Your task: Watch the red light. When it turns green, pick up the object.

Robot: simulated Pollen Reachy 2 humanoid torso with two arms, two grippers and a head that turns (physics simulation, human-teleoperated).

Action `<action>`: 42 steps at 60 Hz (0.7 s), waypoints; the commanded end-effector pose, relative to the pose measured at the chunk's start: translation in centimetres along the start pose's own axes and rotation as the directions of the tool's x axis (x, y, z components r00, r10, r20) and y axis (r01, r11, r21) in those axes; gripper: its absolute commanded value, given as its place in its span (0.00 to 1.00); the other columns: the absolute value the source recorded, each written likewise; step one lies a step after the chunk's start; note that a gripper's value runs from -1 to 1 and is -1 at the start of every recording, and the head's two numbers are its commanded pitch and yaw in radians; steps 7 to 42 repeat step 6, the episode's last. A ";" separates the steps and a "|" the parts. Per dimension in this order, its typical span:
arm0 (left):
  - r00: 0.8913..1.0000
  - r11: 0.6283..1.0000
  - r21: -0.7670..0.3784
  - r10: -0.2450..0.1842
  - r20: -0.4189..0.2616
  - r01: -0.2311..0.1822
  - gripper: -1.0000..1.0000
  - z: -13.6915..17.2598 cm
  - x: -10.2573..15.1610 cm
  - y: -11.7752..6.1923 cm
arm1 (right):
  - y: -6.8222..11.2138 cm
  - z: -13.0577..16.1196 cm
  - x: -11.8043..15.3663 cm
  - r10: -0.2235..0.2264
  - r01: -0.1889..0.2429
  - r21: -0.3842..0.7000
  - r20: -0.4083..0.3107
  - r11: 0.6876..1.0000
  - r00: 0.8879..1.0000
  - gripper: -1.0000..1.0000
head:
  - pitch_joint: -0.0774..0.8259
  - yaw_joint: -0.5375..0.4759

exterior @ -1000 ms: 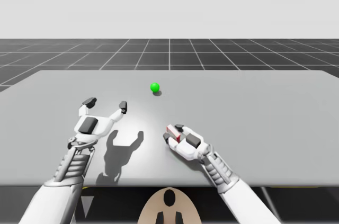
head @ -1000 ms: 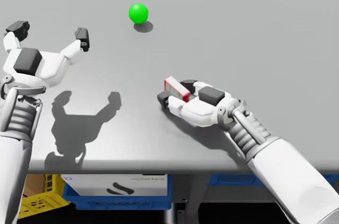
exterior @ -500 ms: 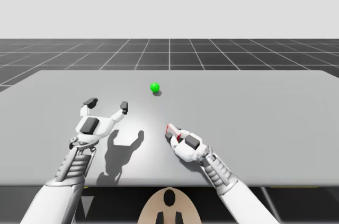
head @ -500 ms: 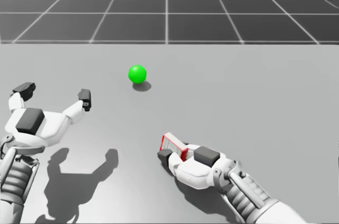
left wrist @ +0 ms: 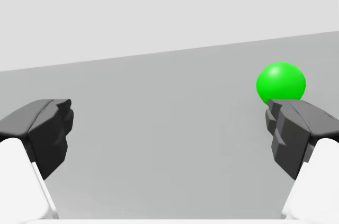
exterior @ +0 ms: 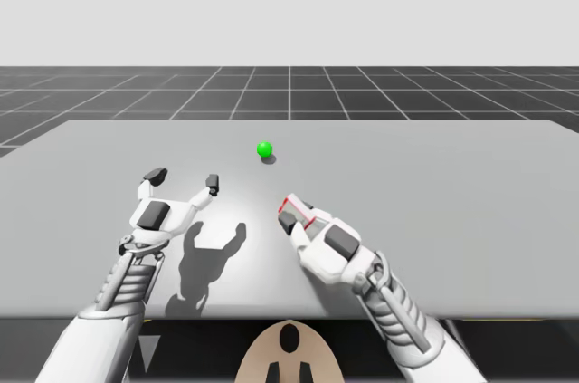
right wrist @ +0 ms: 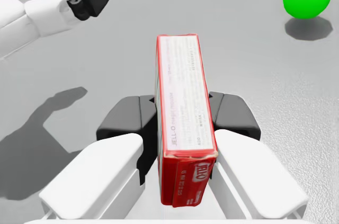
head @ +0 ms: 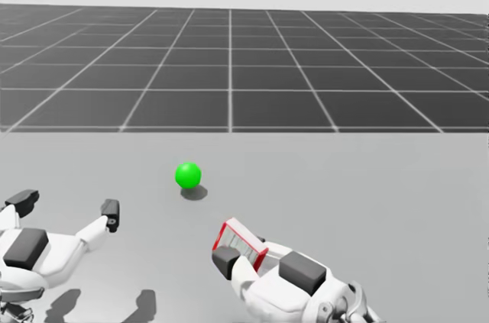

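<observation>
flat red box [right wrist: 183,97] higher, right tool [right wrist: 180,119]

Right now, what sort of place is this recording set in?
Most likely a bare simulated test scene, not a real room: a plain grey table on a dark grid floor under blank sky, with a green ball light and a red box in my right gripper.

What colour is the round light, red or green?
Green. The round light on the table is bright green; my right gripper is shut on the red box.
</observation>
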 end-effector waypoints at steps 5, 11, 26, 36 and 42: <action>1.000 1.000 0.000 0.000 0.010 0.000 0.00 0.0 0.1 0.1 | 2.9 4.0 10.6 0.111 -0.109 -0.023 0.307 0.994 0.945 1.00 | 0.44 0.48; 1.000 1.000 0.000 -0.002 0.012 0.002 0.00 0.0 0.1 0.1 | 3.1 4.8 12.2 0.141 -0.134 -0.045 0.357 0.990 0.923 1.00 | 0.44 0.48; 1.000 1.000 0.000 -0.002 0.012 0.002 0.00 0.0 0.1 0.1 | 3.1 4.8 12.2 0.141 -0.134 -0.045 0.357 0.990 0.923 1.00 | 0.44 0.48; 1.000 1.000 0.000 -0.002 0.012 0.002 0.00 0.0 0.1 0.1 | 3.1 4.8 12.2 0.141 -0.134 -0.045 0.357 0.990 0.923 1.00 | 0.44 0.48; 1.000 1.000 0.000 -0.002 0.012 0.002 0.00 0.0 0.1 0.1 | 3.1 4.8 12.2 0.141 -0.134 -0.045 0.357 0.990 0.923 1.00 | 0.44 0.48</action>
